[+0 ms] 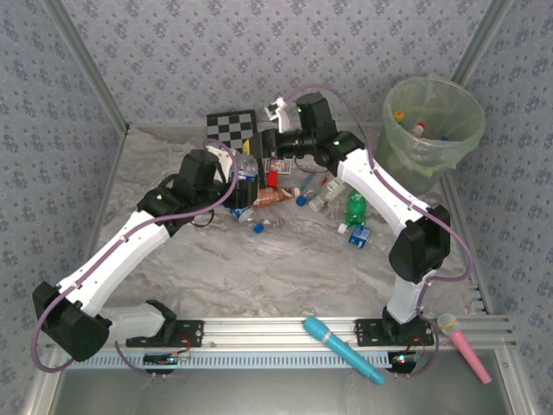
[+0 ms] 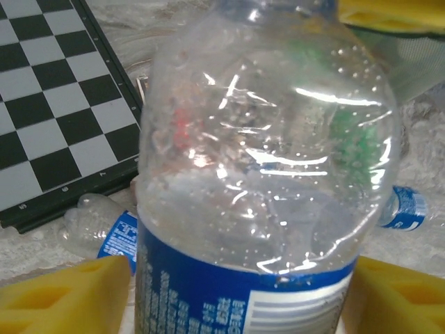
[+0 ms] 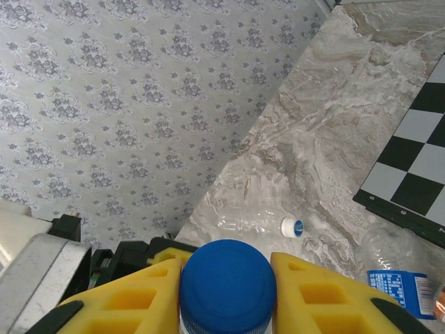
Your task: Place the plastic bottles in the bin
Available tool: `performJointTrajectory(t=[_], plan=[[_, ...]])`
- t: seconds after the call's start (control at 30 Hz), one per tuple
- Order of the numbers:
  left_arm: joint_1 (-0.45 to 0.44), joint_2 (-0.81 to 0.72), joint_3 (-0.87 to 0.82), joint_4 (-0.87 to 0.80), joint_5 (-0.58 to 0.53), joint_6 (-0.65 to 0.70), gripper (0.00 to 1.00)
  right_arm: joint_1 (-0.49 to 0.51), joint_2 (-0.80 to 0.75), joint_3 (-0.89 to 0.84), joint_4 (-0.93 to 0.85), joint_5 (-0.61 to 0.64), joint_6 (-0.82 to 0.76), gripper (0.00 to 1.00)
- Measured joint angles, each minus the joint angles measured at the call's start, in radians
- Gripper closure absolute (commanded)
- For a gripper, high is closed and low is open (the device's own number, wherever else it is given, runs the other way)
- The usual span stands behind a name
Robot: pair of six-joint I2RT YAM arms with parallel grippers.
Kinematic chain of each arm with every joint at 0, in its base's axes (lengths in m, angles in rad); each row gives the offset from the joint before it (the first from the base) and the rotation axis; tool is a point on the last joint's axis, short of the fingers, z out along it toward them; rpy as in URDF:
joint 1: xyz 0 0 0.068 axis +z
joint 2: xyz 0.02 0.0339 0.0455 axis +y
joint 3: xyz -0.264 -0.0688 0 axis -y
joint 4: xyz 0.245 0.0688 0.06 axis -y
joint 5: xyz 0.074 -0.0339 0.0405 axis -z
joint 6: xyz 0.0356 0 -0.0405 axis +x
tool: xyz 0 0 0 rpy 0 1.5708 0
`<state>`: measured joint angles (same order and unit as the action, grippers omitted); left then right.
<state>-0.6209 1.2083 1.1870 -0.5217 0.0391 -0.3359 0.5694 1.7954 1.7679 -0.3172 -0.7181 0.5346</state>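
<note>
A clear plastic bottle (image 2: 264, 139) with a blue label stands between the yellow pads (image 2: 69, 296) of my left gripper (image 2: 240, 296), which is open with a thin gap at each side. My right gripper (image 3: 228, 299) is shut on this bottle's blue cap (image 3: 228, 275). From above, both grippers meet over the middle of the table, the left (image 1: 244, 183) below the right (image 1: 266, 147), with the bottle (image 1: 249, 166) between them. The bin (image 1: 423, 160), lined with a pale green bag, stands at the far right with a few bottles (image 1: 418, 130) inside.
More bottles lie on the table: a green one (image 1: 356, 206), a blue-labelled one (image 1: 360, 235), a brownish one (image 1: 272, 197) and a clear one (image 3: 257, 224). A checkerboard (image 1: 232, 128) lies behind the grippers. A blue stick (image 1: 341, 348) and a pink stick (image 1: 464, 346) rest on the near rail.
</note>
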Motion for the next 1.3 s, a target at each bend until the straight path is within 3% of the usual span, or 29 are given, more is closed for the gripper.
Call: performJointTrajectory(t=[0.33, 0.9, 1.07, 1.3], plan=[[-0.002, -0.007, 0.015, 0.002, -0.035, -0.016, 0.00, -0.141, -0.090, 0.000, -0.069, 0.082, -0.042, 0.69], [-0.001, -0.023, 0.017, 0.003, -0.081, -0.029, 0.00, -0.661, -0.332, 0.034, -0.194, 0.443, -0.169, 0.69], [-0.001, -0.021, 0.017, 0.006, -0.077, -0.037, 0.00, -0.722, -0.336, 0.036, -0.152, 0.582, -0.194, 0.69], [-0.001, -0.014, 0.017, 0.011, -0.077, -0.050, 0.00, -0.731, -0.299, 0.034, -0.006, 0.769, -0.269, 0.69]])
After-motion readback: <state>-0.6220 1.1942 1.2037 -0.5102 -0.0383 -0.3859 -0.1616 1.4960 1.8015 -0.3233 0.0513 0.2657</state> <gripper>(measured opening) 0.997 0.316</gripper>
